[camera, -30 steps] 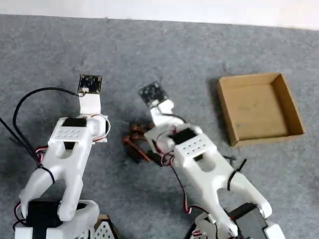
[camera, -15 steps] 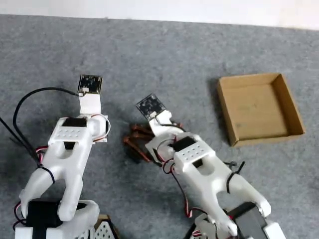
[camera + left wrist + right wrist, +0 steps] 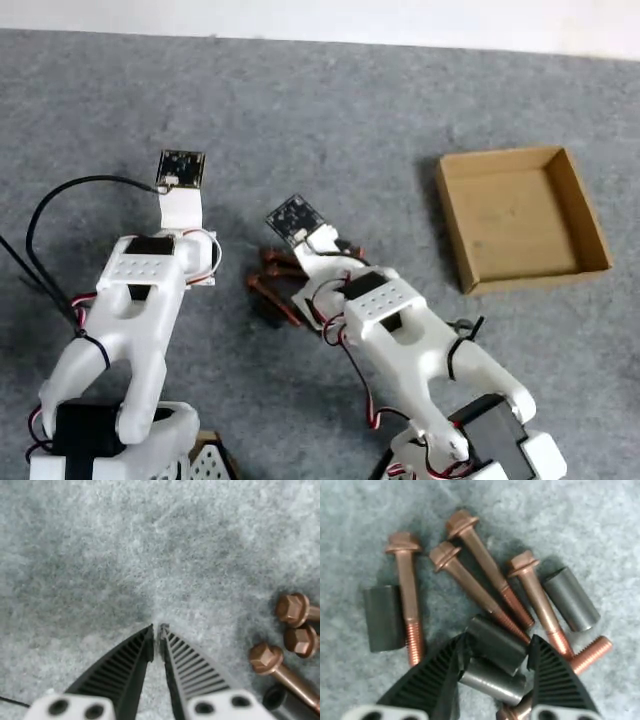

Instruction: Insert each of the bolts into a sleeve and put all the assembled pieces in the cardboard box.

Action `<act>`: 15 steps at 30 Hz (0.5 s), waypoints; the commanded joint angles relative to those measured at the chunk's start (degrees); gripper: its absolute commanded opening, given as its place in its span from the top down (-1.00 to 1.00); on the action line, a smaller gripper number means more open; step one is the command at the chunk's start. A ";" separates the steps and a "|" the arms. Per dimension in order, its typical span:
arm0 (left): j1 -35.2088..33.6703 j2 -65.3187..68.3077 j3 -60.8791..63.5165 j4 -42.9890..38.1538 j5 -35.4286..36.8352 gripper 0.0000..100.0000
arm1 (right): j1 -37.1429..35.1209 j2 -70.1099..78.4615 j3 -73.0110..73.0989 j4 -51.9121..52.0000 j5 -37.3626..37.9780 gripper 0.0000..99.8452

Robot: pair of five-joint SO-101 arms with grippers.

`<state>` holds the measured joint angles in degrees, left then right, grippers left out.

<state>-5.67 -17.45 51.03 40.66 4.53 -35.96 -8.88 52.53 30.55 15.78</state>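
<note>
Several copper bolts [image 3: 471, 587] and dark sleeves lie in a heap on the grey carpet. My right gripper [image 3: 499, 644] is open low over the heap, one finger on each side of a sleeve [image 3: 496, 643] that lies on another sleeve [image 3: 492, 681]. More sleeves rest at either side [image 3: 382, 618] [image 3: 570, 605]. In the high view the heap [image 3: 272, 280] lies partly under the right wrist. My left gripper [image 3: 156, 628] is shut and empty on bare carpet, with three bolt heads [image 3: 292, 609] and a sleeve end [image 3: 275, 698] off to one side. The cardboard box [image 3: 455, 215] sits empty at the right.
The grey carpet covers the whole table. Open carpet lies between the heap and the box [image 3: 400, 200]. The left arm [image 3: 140, 290] stands close beside the heap. Cables hang by both arm bases.
The right wrist has shifted left and toward the near edge over the heap. The left arm has not moved.
</note>
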 commanded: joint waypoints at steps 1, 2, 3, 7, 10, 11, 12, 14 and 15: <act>-0.92 -0.31 -2.51 -0.88 0.44 0.92 | -0.04 1.80 0.31 4.09 0.79 0.67; -0.92 -0.31 -2.51 -0.88 0.44 0.92 | -0.04 1.80 0.31 4.62 0.79 0.67; -0.92 -0.31 -2.51 -0.88 0.44 0.92 | -0.04 1.80 0.31 4.88 0.79 0.67; -0.92 -0.31 -2.51 -0.97 0.44 0.92 | -0.04 1.80 0.31 5.67 0.79 0.67; -0.92 -0.31 -2.51 -0.97 0.44 0.92 | -0.04 1.89 0.31 5.67 0.79 0.67; -0.92 -0.31 -2.51 -0.97 0.44 0.92 | -0.04 1.98 0.31 5.67 0.79 0.67; -0.92 -0.31 -2.51 -0.97 0.44 0.92 | -0.04 2.07 0.31 5.67 0.79 0.67; -0.92 -0.31 -2.51 -0.97 0.44 0.92 | 0.04 2.24 0.31 5.67 0.79 0.67; -0.92 -0.31 -2.51 -0.97 0.44 0.92 | 0.31 2.24 0.31 5.67 0.79 0.68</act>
<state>-5.67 -17.45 51.03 40.66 4.53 -35.60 -7.47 52.53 34.59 16.22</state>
